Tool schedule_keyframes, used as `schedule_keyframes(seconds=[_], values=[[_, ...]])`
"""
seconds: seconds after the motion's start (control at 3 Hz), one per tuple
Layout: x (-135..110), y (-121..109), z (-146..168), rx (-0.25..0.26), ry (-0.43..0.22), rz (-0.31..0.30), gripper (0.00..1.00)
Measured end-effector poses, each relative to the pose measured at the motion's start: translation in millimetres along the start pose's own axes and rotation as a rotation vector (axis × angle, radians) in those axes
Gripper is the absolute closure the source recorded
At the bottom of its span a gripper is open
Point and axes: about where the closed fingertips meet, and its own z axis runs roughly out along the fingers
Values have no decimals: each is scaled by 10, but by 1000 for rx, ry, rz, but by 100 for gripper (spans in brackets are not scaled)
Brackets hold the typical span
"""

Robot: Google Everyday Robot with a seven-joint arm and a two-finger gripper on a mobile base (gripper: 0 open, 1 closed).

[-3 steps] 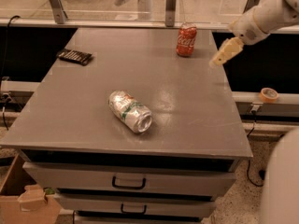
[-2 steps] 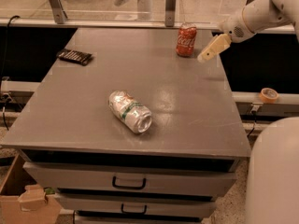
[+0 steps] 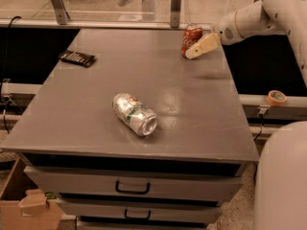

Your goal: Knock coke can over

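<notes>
Touching small red aluminium coke can (image 3: 190, 34) far right, cream gripper (image 3: 196, 51) hiding its lower right edge; grip state impossible to tell.

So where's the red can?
In the camera view, the coke can sits at the far right corner of the table, the gripper right beside it.

High front view, tilted down over table (image 3: 201, 114); gripper (image 3: 191, 54) at far-right edge.
</notes>
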Motion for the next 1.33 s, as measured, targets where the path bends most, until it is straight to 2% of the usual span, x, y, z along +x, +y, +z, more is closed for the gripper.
schedule_keyframes(seconds=[0.33,0.67,1.0,1.33], values=[[-51,68,243,-46,-75,67,0],[-128,178,370,-124,-141,90,0],[-420,616,270,-271,-222,31,0],[-818,1291,7,-458,-318,-74,0]])
